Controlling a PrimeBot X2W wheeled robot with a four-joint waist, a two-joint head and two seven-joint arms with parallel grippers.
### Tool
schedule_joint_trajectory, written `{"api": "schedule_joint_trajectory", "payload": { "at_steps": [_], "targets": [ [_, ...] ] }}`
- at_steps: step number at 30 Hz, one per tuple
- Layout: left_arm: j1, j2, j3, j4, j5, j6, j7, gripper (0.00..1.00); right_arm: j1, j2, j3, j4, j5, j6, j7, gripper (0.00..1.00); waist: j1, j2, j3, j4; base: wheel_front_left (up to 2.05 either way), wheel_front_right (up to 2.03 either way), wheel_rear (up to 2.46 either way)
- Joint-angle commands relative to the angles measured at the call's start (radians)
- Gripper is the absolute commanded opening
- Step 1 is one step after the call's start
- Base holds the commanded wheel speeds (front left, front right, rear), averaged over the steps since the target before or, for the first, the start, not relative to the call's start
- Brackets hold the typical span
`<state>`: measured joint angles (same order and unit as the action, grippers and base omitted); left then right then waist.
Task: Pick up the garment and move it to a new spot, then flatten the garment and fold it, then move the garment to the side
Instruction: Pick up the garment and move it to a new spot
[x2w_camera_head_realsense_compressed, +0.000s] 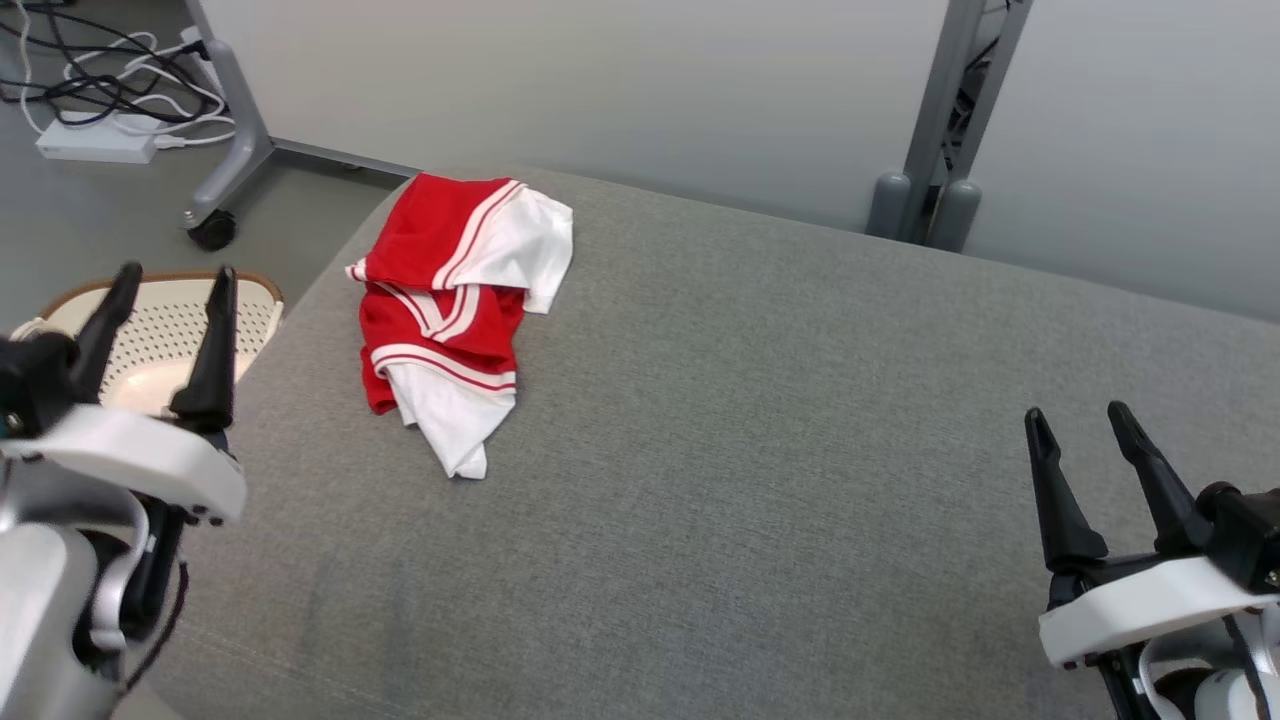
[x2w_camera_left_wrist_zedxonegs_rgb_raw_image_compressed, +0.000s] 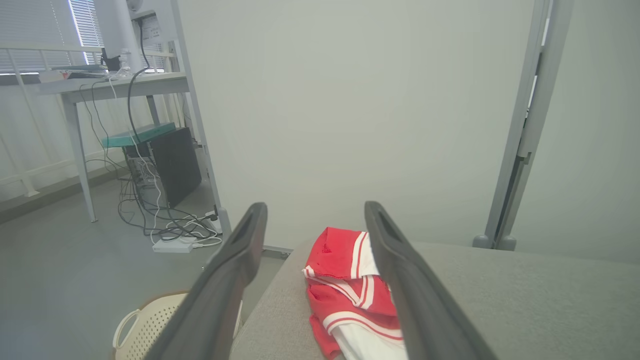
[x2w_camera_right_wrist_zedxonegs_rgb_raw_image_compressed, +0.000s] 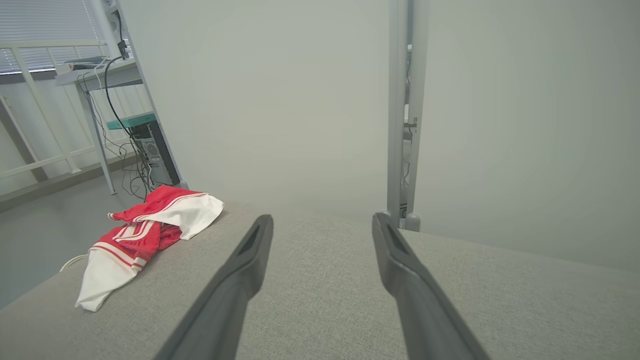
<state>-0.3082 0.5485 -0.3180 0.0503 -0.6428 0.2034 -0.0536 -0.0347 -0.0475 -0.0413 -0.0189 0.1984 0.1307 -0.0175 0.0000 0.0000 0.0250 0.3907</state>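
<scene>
The head camera looks down on the surface (x2w_camera_head_realsense_compressed: 800, 450) from above its near edge. The wrist cameras sit low, sighting along the left claw (x2w_camera_left_wrist_zedxonegs_rgb_raw_image_compressed: 315, 206) and right claw (x2w_camera_right_wrist_zedxonegs_rgb_raw_image_compressed: 323, 216) toward the far edge and wall (x2w_camera_left_wrist_zedxonegs_rgb_raw_image_compressed: 350, 100). All share the garment (x2w_camera_head_realsense_compressed: 450, 310) near the far left corner.

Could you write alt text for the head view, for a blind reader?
A crumpled red and white garment lies near the far left edge of a grey padded surface. The left gripper and the right gripper, both open, hang at the lower corners.
</scene>
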Motion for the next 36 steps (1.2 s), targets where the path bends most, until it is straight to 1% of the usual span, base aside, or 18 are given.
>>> {"api": "schedule_joint_trajectory", "payload": {
  "at_steps": [1, 4, 5, 6, 8, 11, 14, 18, 22, 26, 32, 36],
  "targets": [
    [-0.068, 0.021, 0.005, 0.025, -0.006, -0.021, 0.038, 1.00, -0.025, -0.006, -0.002, -0.021, -0.011, 0.000, 0.007, 1.00, 0.0000, 0.0000, 0.053, -0.058, 0.00, 0.00, 0.00],
    [-0.178, 0.036, 0.009, 0.090, -0.034, -0.055, 0.112, 1.00, -0.058, -0.006, -0.008, -0.056, -0.038, 0.000, 0.016, 1.00, 0.0000, 0.0000, 0.098, -0.104, 0.00, 0.00, 0.00],
    [-0.178, 0.036, 0.009, 0.090, -0.034, -0.055, 0.112, 1.00, -0.058, -0.006, -0.008, -0.056, -0.038, 0.000, 0.016, 1.00, 0.0000, 0.0000, 0.098, -0.104, 0.00, 0.00, 0.00],
    [-0.209, 0.042, 0.014, 0.113, -0.045, -0.062, 0.136, 1.00, -0.071, -0.006, -0.005, -0.067, -0.043, 0.000, 0.022, 1.00, 0.0000, 0.0000, 0.116, -0.122, 0.00, 0.00, 0.00],
    [-0.267, 0.058, 0.009, 0.169, -0.054, -0.083, 0.180, 1.00, -0.096, -0.006, -0.002, -0.090, -0.056, 0.000, 0.028, 1.00, 0.0000, 0.0000, 0.151, -0.153, 0.00, 0.00, 0.00],
    [-0.336, 0.063, 0.005, 0.266, -0.073, -0.109, 0.237, 1.00, -0.131, -0.006, 0.004, -0.126, -0.072, 0.000, 0.037, 1.00, 0.0000, 0.0000, 0.207, -0.193, 0.00, 0.00, 0.00],
    [-0.387, 0.057, 0.010, 0.357, -0.097, -0.119, 0.277, 1.00, -0.160, -0.006, 0.025, -0.153, -0.082, 0.000, 0.045, 1.00, 0.0000, 0.0000, 0.261, -0.230, 0.00, 0.00, 0.00],
    [-0.430, 0.048, 0.013, 0.461, -0.120, -0.128, 0.304, 1.00, -0.184, -0.006, 0.051, -0.180, -0.093, 0.000, 0.054, 1.00, 0.0000, 0.0000, 0.328, -0.266, 0.00, 0.00, 0.00],
    [-0.452, 0.051, -0.001, 0.549, -0.135, -0.142, 0.367, 1.00, -0.195, -0.006, 0.058, -0.203, -0.107, 0.000, 0.060, 1.00, 0.0000, 0.0000, 0.380, -0.289, 0.00, 0.00, 0.00],
    [-0.463, 0.052, -0.001, 0.606, -0.148, -0.147, 0.398, 1.00, -0.198, -0.006, 0.052, -0.225, -0.121, 0.000, 0.069, 1.00, 0.0000, 0.0000, 0.423, -0.298, 0.00, 0.00, 0.00],
    [-0.471, 0.029, 0.004, 0.673, -0.178, -0.148, 0.426, 1.00, -0.208, -0.006, 0.050, -0.253, -0.134, 0.000, 0.078, 1.00, 0.0000, 0.0000, 0.467, -0.301, 0.00, 0.00, 0.00],
    [-0.473, 0.016, 0.001, 0.707, -0.196, -0.144, 0.457, 1.00, -0.214, -0.006, 0.054, -0.256, -0.138, 0.000, 0.087, 1.00, 0.0000, 0.0000, 0.475, -0.303, 0.00, 0.00, 0.00]
  ]
}}
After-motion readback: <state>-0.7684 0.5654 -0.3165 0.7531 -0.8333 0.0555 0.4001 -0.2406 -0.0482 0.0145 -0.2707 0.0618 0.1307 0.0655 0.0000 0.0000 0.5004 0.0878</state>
